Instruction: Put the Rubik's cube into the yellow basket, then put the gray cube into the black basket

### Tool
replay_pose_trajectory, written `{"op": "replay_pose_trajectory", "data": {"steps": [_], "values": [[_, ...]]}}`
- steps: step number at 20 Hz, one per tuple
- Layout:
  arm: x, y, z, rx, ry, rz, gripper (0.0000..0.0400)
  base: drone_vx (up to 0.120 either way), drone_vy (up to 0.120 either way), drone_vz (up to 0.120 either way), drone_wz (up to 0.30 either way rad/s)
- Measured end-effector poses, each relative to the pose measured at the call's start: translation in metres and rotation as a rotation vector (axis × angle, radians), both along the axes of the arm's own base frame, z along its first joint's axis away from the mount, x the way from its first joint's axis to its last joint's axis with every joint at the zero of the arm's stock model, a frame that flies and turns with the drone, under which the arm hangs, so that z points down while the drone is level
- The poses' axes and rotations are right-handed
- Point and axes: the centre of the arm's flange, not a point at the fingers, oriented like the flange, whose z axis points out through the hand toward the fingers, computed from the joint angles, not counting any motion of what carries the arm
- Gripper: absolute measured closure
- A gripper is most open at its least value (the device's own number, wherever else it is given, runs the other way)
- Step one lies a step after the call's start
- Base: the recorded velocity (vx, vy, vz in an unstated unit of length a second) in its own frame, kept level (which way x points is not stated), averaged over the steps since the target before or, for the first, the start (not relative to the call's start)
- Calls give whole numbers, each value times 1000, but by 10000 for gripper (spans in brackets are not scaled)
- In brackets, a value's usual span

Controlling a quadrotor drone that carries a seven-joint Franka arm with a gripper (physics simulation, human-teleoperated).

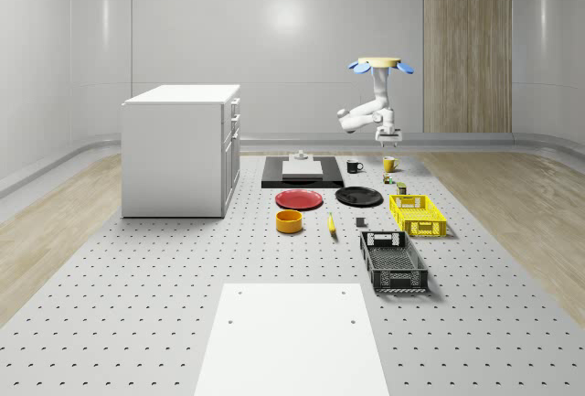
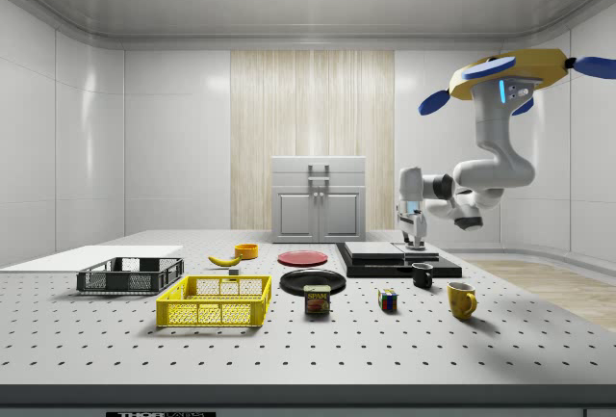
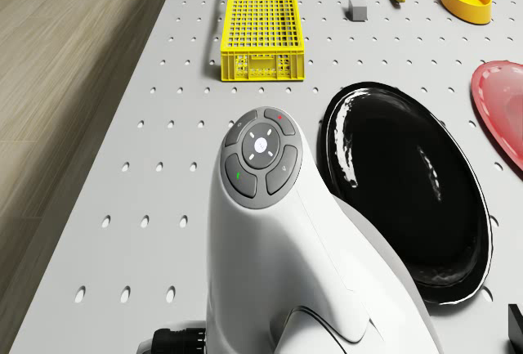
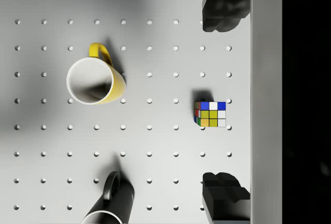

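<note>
Gray perforated table (image 1: 137, 323) spreads below me in the whole-scene view. My drone body (image 1: 379, 63) hovers over its far part, and my gripper (image 1: 387, 138) hangs above the Rubik's cube. Nearer stand the yellow basket (image 1: 418, 214), the black basket (image 1: 393, 261) and, left of the yellow one, the small gray cube (image 1: 361, 222).

From the side view, my gripper (image 2: 414, 239) points down, high over the table, with the Rubik's cube (image 2: 388, 299) lower and nearer to the camera, between the black mug (image 2: 423, 275) and a can (image 2: 318, 299).

My drone view looks past my arm (image 3: 270, 231) to the black plate (image 3: 409, 199) and the yellow basket (image 3: 261, 23).

At the wrist, my fingers (image 4: 222, 9) are spread wide and hold nothing. The Rubik's cube (image 4: 210, 114) lies on the table between them, well below, with the yellow mug (image 4: 95, 80) to one side.
</note>
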Motion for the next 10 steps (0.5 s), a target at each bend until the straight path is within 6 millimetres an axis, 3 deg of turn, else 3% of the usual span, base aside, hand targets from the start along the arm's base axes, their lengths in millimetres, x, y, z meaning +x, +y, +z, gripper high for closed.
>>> {"op": "replay_pose_trajectory", "data": {"steps": [2, 8, 10], "values": [[0, 0, 0, -1, 0, 0, 0, 120, -100, -120, 0], [0, 0, 0, -2, 0, 0, 0, 120, 0, -120, 0], [0, 0, 0, -2, 0, 0, 0, 20, 0, -120, 0]]}}
